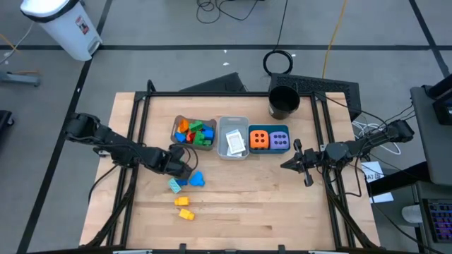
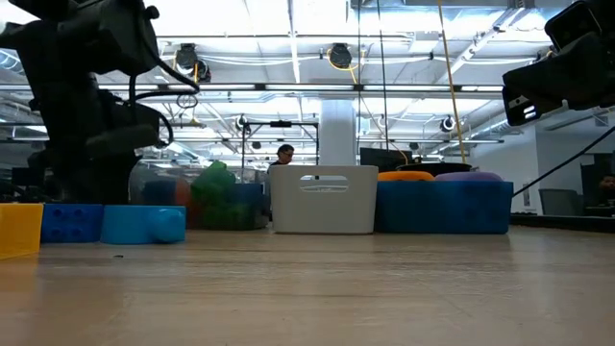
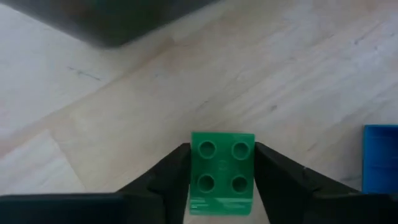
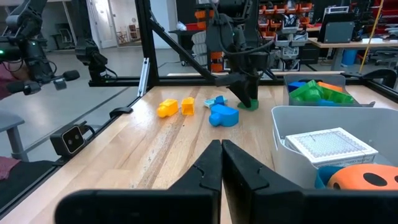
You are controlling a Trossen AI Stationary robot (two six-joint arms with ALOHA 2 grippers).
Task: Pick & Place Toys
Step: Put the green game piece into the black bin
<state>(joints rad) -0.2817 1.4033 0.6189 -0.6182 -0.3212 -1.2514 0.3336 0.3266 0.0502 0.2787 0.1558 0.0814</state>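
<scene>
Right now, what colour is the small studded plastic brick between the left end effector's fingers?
Green; the small studded plastic brick shows best in the left wrist view.

High overhead; low table-level; wrists close, forward; bins [image 1: 229, 137] shared, probably.

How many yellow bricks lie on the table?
2: one yellow brick and a second yellow brick, side by side near the front left. More may be hidden in the bin.

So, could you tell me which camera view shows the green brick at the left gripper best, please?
The left wrist view: the green brick fills the gap between the left gripper's fingers, studs visible. The right wrist view shows it small and distant under that arm. The high and low views hide it behind the arm.
</scene>
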